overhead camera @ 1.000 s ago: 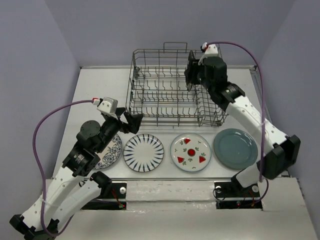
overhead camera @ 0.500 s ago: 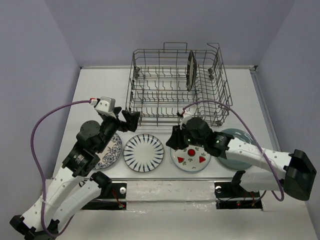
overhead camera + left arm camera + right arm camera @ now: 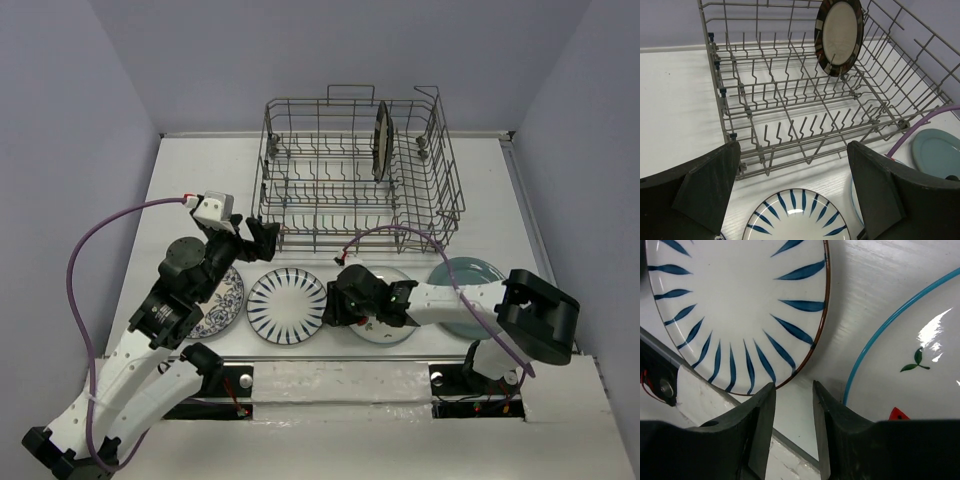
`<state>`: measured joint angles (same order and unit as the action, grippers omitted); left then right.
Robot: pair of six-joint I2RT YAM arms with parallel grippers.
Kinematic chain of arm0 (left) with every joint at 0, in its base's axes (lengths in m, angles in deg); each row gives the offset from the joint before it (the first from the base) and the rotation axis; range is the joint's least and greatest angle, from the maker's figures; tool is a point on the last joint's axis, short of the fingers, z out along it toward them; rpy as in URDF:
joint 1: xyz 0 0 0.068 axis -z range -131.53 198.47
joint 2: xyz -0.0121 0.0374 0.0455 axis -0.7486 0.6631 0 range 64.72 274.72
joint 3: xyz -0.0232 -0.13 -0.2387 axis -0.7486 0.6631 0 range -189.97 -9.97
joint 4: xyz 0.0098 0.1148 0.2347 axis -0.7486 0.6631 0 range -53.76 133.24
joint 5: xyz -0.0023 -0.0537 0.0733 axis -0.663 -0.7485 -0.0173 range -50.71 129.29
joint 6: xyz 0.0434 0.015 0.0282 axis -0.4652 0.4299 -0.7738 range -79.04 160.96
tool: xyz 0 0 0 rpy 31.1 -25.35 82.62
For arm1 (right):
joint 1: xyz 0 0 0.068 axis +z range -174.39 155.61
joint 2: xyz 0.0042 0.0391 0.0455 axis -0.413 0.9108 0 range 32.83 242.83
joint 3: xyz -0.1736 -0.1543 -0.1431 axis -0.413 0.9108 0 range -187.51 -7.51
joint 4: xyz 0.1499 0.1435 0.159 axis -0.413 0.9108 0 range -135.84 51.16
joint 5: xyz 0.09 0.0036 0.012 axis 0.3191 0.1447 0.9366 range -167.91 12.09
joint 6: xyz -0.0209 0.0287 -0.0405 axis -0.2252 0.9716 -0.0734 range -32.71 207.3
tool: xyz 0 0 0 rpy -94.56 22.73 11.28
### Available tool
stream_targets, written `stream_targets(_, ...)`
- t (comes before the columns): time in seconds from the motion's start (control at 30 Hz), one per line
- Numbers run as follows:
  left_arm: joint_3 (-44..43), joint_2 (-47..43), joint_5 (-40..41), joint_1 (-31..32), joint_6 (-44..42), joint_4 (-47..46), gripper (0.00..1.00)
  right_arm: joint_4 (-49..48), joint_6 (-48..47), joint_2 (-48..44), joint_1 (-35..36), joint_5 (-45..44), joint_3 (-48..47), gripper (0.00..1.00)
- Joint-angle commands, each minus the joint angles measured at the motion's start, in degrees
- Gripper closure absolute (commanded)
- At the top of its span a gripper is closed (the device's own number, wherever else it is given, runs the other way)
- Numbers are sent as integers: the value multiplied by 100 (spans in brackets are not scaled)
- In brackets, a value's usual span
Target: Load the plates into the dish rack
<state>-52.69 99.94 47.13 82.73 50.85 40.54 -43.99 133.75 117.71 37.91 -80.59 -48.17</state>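
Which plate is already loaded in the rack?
The dark-rimmed plate, standing on edge between the dish rack's tines; the other four lie flat on the table.

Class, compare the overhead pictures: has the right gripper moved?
Yes. The right gripper went from the dish rack's far right corner toward the near edge, now between the striped plate and the fruit plate.

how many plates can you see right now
5: dark plate upright in the dish rack; in front of it, left to right: blue floral plate, navy-striped plate, fruit plate partly under the right hand, teal-grey plate.
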Motion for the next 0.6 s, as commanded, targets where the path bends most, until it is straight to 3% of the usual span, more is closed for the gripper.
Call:
stream_targets(0.0,44,-42,78,-42,-75,-227,1,-492,434,177,27,-637,-126,60)
stream_targets(0.37,53,-86,-28,-42,-57,-254,1,-651,908,776,27,-1068,-205,65)
stream_targets(0.5,44,-103,-71,-42,-57,-262,1,-624,962,828,27,-1156,-161,68)
stream_targets(0.57,53,-103,-80,-42,-57,-262,1,-607,988,872,27,-1112,-170,75)
